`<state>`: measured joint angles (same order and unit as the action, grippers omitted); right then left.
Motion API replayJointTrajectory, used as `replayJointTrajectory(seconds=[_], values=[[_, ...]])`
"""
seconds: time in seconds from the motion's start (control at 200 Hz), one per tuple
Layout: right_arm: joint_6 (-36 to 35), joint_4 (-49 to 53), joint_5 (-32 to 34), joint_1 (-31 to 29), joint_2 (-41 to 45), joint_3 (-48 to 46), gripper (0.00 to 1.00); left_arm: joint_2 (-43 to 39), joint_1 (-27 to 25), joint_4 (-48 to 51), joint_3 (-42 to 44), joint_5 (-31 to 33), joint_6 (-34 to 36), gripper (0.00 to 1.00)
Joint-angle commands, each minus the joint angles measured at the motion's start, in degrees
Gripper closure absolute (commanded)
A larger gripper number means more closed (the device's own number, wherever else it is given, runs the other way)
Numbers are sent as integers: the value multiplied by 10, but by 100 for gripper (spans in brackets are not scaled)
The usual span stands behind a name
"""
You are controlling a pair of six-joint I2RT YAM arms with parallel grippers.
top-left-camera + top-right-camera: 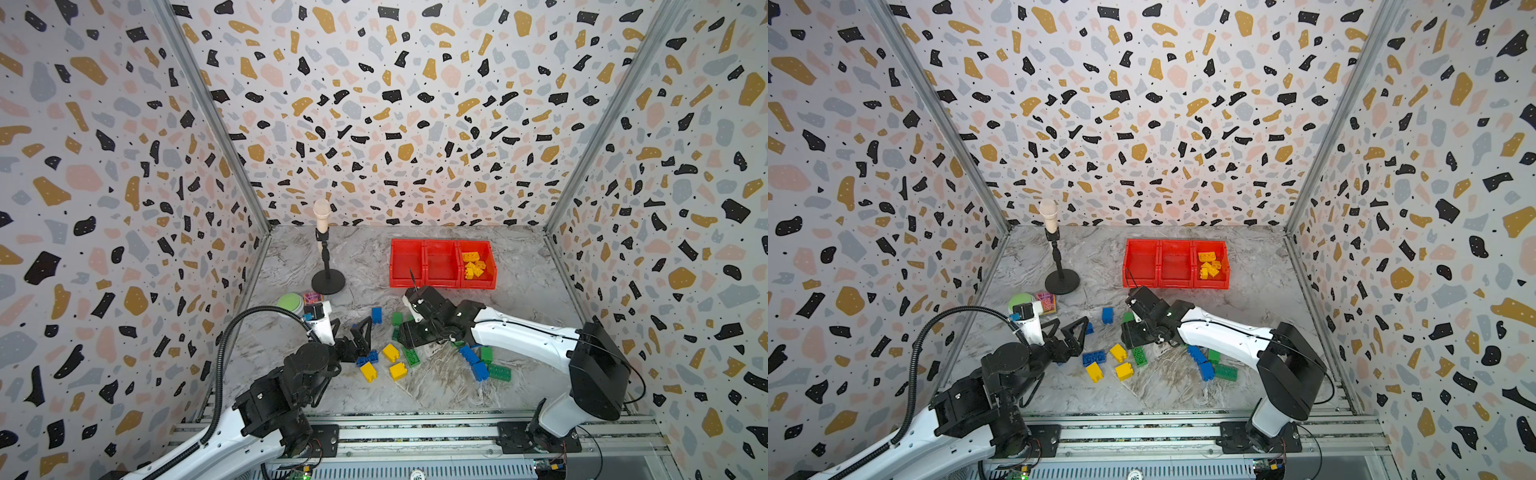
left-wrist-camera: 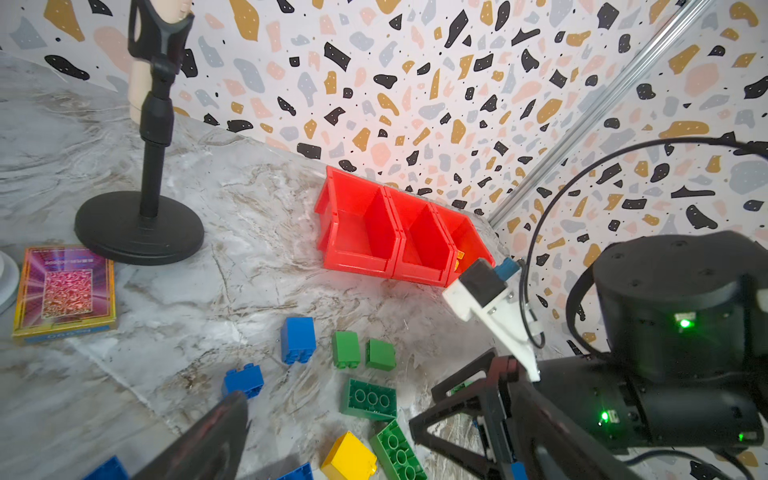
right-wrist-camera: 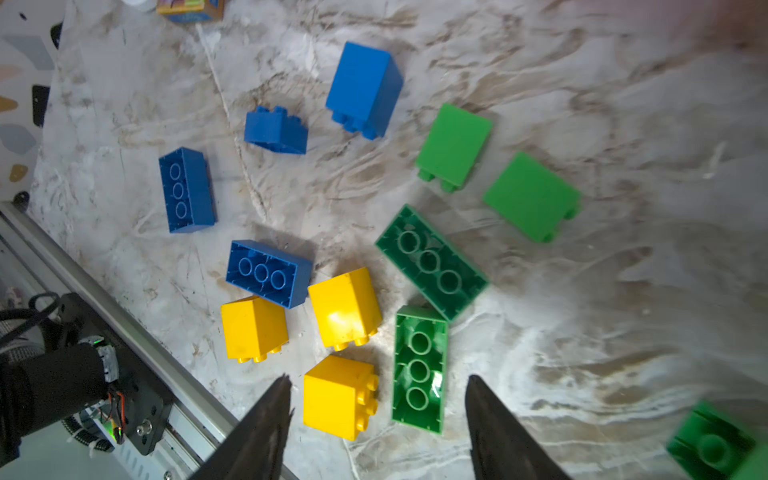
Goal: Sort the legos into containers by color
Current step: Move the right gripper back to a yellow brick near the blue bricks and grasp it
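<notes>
Right gripper [image 3: 378, 377] spread, empty over yellow brick [image 3: 338, 397]; centre on it alone, clear of green brick [image 3: 419, 370], then pinch. Left gripper [image 1: 1065, 331] spread.

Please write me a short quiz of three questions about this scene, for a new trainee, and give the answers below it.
1. True or false: the sorted yellow bricks lie in the right-end red bin of the row, as a top view shows it.
2. How many loose yellow bricks show on the table? A) one B) three C) six
3. Short answer: is the left gripper open or shut?

Key: 1 true; 2 B; 3 open.
</notes>
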<state>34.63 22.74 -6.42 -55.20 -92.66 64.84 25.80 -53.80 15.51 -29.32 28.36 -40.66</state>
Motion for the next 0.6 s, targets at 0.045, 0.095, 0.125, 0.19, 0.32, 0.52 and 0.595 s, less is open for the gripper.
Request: replayJointTrajectory(seconds=[0.045, 0.095, 0.125, 0.19, 0.32, 0.52, 0.595], values=[[-3, -26, -2, -19, -27, 19, 33, -27, -3, 25, 21, 7, -28, 0], [-4, -36, -6, -24, -40, 21, 34, -39, -3, 28, 29, 10, -37, 0], [-4, -41, -8, -27, -49, 23, 34, -46, -3, 29, 37, 11, -41, 0], [-8, -42, -11, -34, -73, 37, 35, -64, -3, 35, 49, 14, -53, 0], [-13, -32, -5, -44, -109, 62, 36, -99, -3, 50, 66, 23, -72, 0], [-15, -18, -2, -45, -142, 77, 41, -140, -3, 74, 74, 43, -89, 0], [-15, -17, -5, -45, -149, 77, 43, -147, -3, 81, 73, 48, -89, 0]])
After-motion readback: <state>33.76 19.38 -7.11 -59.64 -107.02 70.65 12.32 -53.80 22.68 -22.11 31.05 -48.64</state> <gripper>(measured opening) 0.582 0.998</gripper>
